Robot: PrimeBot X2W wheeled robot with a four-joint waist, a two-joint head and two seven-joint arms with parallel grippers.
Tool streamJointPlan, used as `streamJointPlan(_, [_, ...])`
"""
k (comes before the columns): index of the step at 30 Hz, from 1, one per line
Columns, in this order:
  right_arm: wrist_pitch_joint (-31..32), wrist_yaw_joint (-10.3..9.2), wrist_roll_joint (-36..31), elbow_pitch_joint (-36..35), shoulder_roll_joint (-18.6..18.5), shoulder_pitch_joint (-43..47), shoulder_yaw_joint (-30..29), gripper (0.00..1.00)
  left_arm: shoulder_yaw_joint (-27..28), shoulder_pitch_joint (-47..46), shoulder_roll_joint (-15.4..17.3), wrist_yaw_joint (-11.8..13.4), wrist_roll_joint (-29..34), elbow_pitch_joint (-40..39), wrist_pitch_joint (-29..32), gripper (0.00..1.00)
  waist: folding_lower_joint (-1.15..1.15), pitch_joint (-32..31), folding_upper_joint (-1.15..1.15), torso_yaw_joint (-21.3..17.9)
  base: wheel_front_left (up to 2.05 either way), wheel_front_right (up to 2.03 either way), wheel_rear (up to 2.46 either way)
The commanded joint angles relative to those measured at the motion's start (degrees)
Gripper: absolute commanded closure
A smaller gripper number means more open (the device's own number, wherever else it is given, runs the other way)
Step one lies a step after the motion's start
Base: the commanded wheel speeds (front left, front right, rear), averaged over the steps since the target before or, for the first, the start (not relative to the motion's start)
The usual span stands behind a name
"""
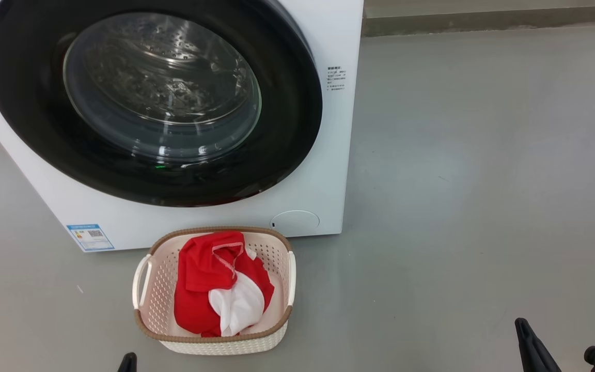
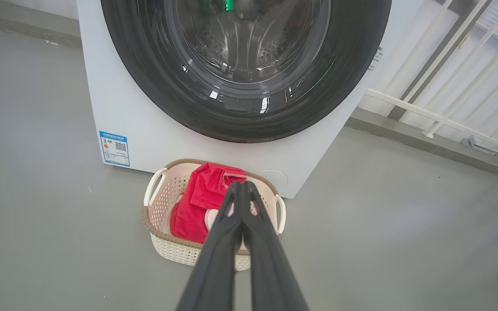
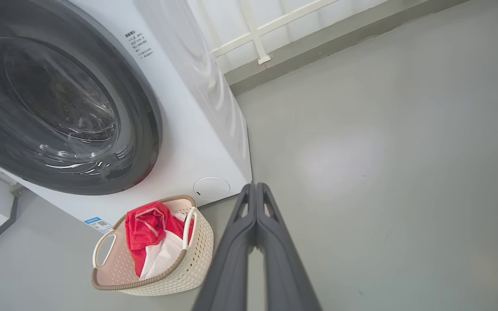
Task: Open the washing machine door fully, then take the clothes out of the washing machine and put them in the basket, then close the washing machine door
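Left gripper [image 2: 241, 185] and right gripper [image 3: 255, 186], long dark fingers pressing together, hanging empty; work probably finished. Big white front-loading washing machine [image 1: 173, 222]: round black-rimmed glass door [image 1: 158, 88] sitting shut, facing outward. Cream perforated basket [image 1: 225, 345] standing just before it, likely for short transfers, long axis seemingly handle-to-handle along the machine front, cradling red-and-white clothes [image 1: 202, 279].

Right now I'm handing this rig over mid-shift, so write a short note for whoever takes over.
Left gripper: shut, holding nothing.
Right gripper: shut, holding nothing.
The red and white clothes lie in the basket, on the floor in front of the washing machine.
The washing machine door looks closed; no clothes seen through its glass.
Done: unloading and closing, apparently.
Left: nothing apparent.
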Motion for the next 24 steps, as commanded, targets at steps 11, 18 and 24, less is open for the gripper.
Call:
streamJointPlan(11, [2.06,-0.02,7.37,-1.98,-0.42,-3.32,-0.69,1.00,0.84,-3.51,0.48,-0.10,-8.52,-0.87,2.01,1.00,-0.01,0.08,0.00,0.10,0.00,0.00,0.00])
streamJointPlan(18, [3.25,-0.02,11.10,-2.23,-0.20,-4.14,-0.91,1.00,1.01,-4.39,0.45,-0.12,-13.02,-0.70,3.17,1.00,-0.01,0.12,0.00,0.16,0.00,0.00,0.00])
streamJointPlan(24, [4.09,-0.02,13.74,-2.41,-0.05,-4.72,-1.07,1.00,1.13,-5.02,0.43,-0.13,-16.22,-0.59,3.99,1.00,-0.01,0.15,0.00,0.20,0.00,0.00,0.00])
